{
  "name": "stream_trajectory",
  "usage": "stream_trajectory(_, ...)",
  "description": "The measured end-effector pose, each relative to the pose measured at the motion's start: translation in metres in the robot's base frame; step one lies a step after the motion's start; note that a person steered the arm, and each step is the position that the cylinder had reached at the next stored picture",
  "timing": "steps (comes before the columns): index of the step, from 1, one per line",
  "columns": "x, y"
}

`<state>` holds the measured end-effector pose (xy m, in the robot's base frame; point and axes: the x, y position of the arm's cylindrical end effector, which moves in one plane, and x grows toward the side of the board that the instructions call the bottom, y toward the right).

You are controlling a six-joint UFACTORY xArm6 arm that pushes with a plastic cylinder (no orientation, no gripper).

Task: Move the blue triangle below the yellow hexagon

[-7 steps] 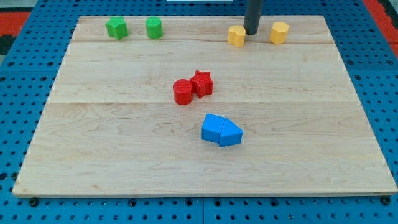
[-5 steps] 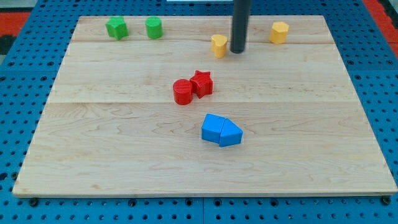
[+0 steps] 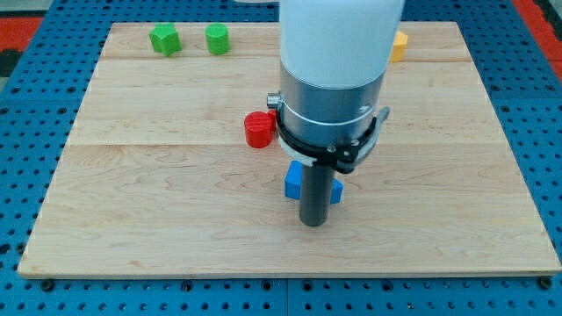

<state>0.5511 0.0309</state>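
Note:
My tip (image 3: 313, 225) rests on the board just below the pair of blue blocks, at the view's lower middle. The rod and the arm's wide body hide most of the pair. The left blue block (image 3: 293, 180) shows beside the rod. Only a sliver of the blue triangle (image 3: 338, 191) shows on the rod's right. One yellow block (image 3: 399, 44) peeks out from behind the arm at the view's top right. The other yellow block is hidden behind the arm.
A red cylinder (image 3: 258, 129) stands left of the arm; the red star beside it is hidden. Two green blocks (image 3: 164, 39) (image 3: 217, 39) sit at the view's top left. The wooden board (image 3: 132, 219) lies on a blue pegboard.
The rod has moved from the view's top, beside a yellow block that it pushed left, down to just below the blue blocks. The arm's body now hides the board's middle.

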Motion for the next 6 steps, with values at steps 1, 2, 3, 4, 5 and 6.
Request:
stream_trajectory(1, -0.035, 0.046)
stream_trajectory(2, -0.084, 0.101)
stream_trajectory(3, -0.092, 0.118)
stream_trajectory(4, -0.014, 0.131)
stream_trajectory(5, 0.009, 0.026)
stream_trajectory(6, -0.024, 0.012)
